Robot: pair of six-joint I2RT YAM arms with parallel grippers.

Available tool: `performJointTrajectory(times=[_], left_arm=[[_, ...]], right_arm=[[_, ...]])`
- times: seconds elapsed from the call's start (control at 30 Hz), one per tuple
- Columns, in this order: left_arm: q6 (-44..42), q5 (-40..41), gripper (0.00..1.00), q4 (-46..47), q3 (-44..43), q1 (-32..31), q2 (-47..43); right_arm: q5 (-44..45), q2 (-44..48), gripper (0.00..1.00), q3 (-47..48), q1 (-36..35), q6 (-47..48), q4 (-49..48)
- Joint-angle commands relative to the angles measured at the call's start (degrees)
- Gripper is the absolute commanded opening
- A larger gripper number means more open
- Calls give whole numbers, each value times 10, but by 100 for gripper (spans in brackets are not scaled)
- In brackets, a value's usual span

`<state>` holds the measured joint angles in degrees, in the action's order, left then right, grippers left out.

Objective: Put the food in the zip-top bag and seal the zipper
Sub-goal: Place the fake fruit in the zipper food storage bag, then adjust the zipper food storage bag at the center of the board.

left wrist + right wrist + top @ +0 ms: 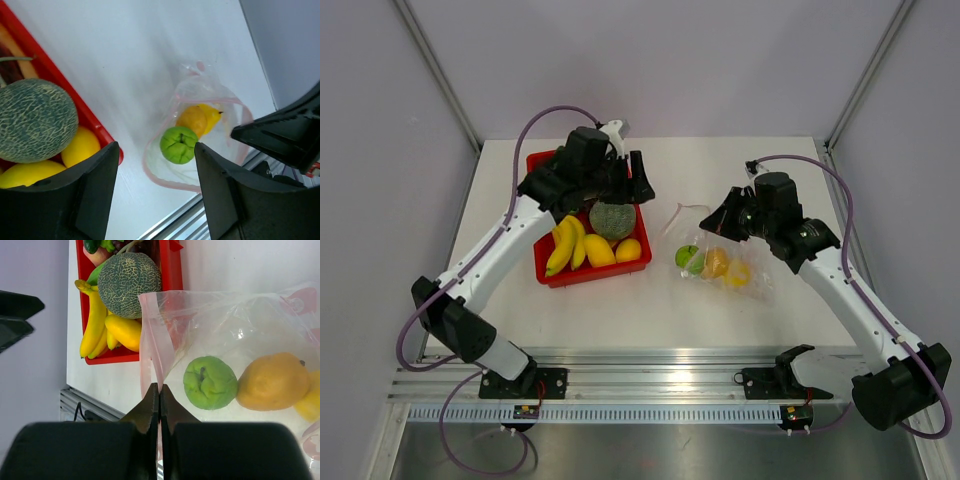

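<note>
The zip-top bag [725,262] lies on the table right of the red tray and holds a green fruit [689,259], an orange one [716,262] and a yellow one [738,273]. My right gripper [718,218] is shut on the bag's mouth edge, pinching the pink zipper [156,357] and lifting it [159,390]. The green fruit [210,382] and the orange one [272,381] show through the plastic. My left gripper [625,185] is open and empty above the tray's right side [155,195]. The netted melon [612,220] sits in the tray [35,120].
The red tray [542,270] also holds bananas [563,245], a yellow fruit [599,250], an orange fruit [628,250] and more food at the back under my left arm. A metal rail [660,385] runs along the table's near edge. Walls stand on the left, right and back.
</note>
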<state>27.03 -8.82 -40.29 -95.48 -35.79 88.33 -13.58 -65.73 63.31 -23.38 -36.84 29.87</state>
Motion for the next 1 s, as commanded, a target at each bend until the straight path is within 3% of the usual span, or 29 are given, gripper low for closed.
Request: performJointTrajectory(times=[0.0,0.17,0.4,0.5,0.53,0.77,0.97], left_arm=[[14,-30,64,24,55,5,3],[28,-59,55,60,127,5,11],[33,-97,51,82,145,-20,52],[38,-101,41,86,143,-33,72],[41,-105,33,89,144,-36,74],[38,-124,0,81,102,-37,65],[36,-112,0,72,86,-38,37]], right_arm=[[0,3,2,15,-5,4,-6],[1,6,2,18,-4,5,-2],[2,14,2,15,-4,0,-2],[4,16,2,15,-4,0,2],[6,18,2,16,-5,0,3],[22,23,2,22,-5,9,16],[36,22,2,38,-5,17,26]])
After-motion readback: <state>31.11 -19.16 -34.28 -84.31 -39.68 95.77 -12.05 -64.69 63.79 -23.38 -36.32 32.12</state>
